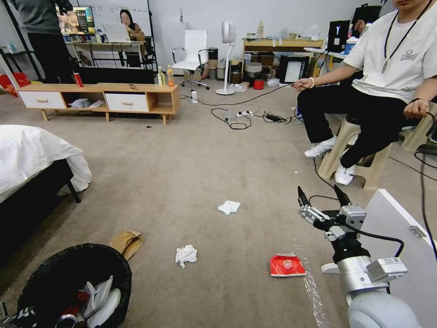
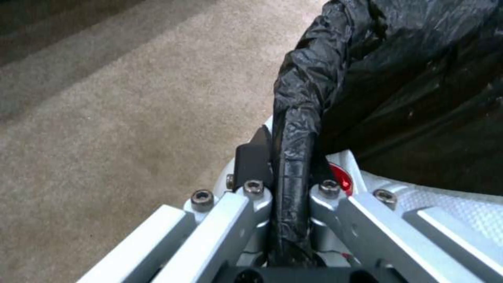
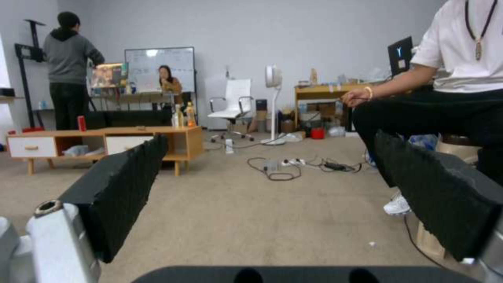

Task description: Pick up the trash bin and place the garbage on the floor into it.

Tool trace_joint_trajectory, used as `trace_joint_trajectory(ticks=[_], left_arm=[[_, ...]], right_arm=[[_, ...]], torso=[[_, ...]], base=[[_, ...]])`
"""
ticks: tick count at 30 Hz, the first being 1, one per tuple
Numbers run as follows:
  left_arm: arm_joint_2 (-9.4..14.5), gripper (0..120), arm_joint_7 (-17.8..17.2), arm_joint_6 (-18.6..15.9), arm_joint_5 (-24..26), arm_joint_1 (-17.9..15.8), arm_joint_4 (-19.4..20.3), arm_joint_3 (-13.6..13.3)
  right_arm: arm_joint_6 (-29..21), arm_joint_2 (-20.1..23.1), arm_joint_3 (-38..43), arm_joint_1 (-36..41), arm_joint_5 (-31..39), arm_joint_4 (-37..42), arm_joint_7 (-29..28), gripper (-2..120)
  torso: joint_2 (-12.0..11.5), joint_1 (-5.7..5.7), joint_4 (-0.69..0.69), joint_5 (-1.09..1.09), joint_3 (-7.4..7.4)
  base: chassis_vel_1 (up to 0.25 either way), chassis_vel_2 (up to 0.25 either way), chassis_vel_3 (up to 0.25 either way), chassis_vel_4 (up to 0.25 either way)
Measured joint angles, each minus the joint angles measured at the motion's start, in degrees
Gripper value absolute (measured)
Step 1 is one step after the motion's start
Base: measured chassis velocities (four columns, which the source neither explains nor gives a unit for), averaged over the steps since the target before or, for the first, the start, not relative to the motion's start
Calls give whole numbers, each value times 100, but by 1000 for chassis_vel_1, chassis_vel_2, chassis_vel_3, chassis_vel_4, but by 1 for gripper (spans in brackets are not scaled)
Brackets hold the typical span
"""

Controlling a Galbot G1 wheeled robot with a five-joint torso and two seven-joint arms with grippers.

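Legible text: almost none.
- Black panel [image 1: 338,35] on desk at far right: pale "Y"-shaped mark, small light square below it; also visible in right wrist view.
- Red snack packet [image 1: 287,265] on carpet: round printed emblem, lettering unreadable.
- Seated person's white shirt [image 1: 400,50]: chest emblem, wording not legible.
- Whiteboard [image 3: 160,68]: faint writing, not legible.

Right arm [image 1: 364,278]: rounded silver-white links are seen, topped by a black collar and a small grey box. A black cable [image 1: 378,237] is looped alongside. Right gripper [image 1: 321,196]: silver linkage bars ending in two black fingers faced with ribbed black pads [image 3: 123,184]. Left gripper [image 2: 290,157]: white-silver linkage bars fastened by dark hex screws [image 2: 202,195], with black fingertips.
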State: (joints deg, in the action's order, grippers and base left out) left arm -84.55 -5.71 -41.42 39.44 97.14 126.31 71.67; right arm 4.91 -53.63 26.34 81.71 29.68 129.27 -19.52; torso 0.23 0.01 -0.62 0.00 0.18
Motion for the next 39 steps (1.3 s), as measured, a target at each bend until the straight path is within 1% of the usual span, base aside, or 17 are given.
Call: trace_joint_trajectory(ticks=[13, 18, 23, 29, 32, 39], left_arm=[[18, 3, 18, 1, 36, -10, -13, 15], [19, 3, 18, 1, 47, -15, -13, 17], [15, 3, 18, 1, 47, -21, -17, 9], [9, 3, 26, 1, 44, -29, -20, -2], [8, 3, 26, 1, 41, -27, -21, -2], [3, 3, 28, 1, 39, -25, -22, 2]], right_arm=[[176, -23, 16, 17, -4, -58, 102, 100], [178, -26, 16, 14, -3, -66, 106, 100], [178, -31, 8, 1, -1, -77, 124, 100], [178, -32, -1, 7, 0, -87, 176, 100], [178, -32, -9, 4, 1, -95, 177, 100], [172, -31, -17, -8, 5, -97, 178, 100]], torso=[[0, 0, 0, 0, -1], [0, 0, 0, 0, -1], [-1, 0, 2, 0, 0], [-2, 0, -1, 0, 2], [-1, 0, 1, 0, 0], [-1, 0, 1, 0, -1]], base=[[-3, 4, 4, -3], [-105, 121, 127, -128], [-189, 224, 206, -181], [-190, 159, 170, -173], [-23, 39, 58, -31], [0, 0, 0, 0]])
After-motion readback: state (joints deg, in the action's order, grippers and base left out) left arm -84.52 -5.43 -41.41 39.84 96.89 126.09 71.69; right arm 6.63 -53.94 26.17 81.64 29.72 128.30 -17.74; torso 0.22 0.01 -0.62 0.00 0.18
